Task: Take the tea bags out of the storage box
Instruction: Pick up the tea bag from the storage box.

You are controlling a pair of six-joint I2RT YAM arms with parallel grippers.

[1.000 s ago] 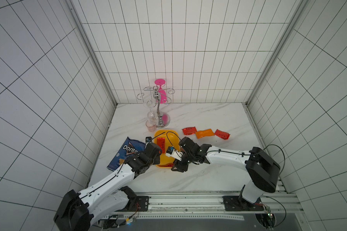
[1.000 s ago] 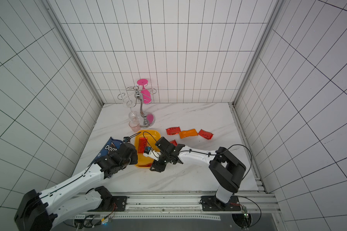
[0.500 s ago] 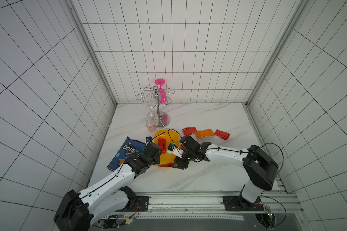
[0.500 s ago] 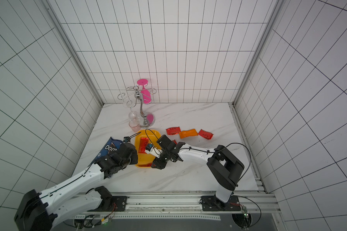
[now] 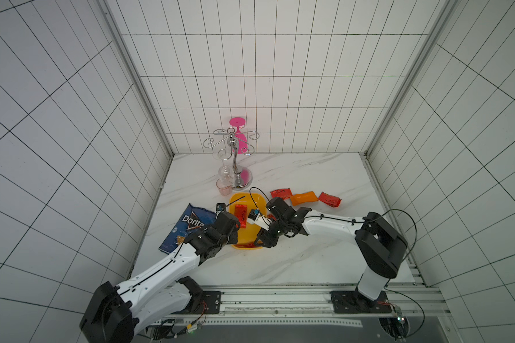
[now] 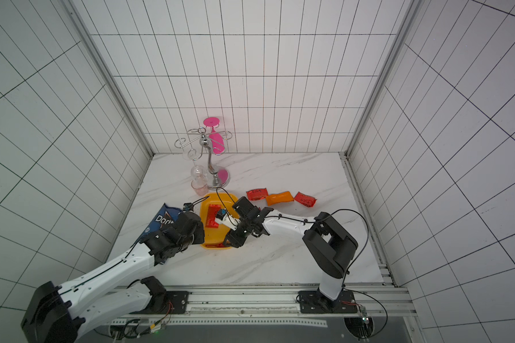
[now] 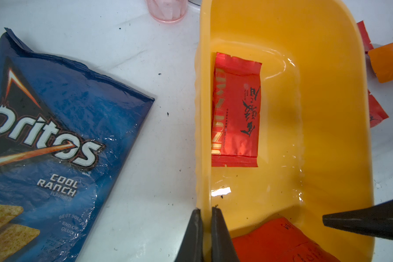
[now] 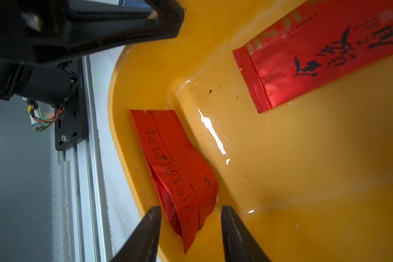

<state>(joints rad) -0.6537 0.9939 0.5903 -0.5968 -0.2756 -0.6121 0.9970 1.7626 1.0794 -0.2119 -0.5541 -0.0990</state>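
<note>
Jaws on your right gripper (image 8: 190, 207), just arrived, are sitting spread around the tea bag (image 8: 179, 172) at the box's (image 8: 281, 181) six o'clock end, awaiting closure; your left gripper (image 7: 205, 208) is pinching the rim.

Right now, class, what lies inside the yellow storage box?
The storage box holds a flat red tea bag beside a long wall and a second red tea bag leaning on an end wall, between the jaws of the open right tool. Anything beneath them is covered.
</note>
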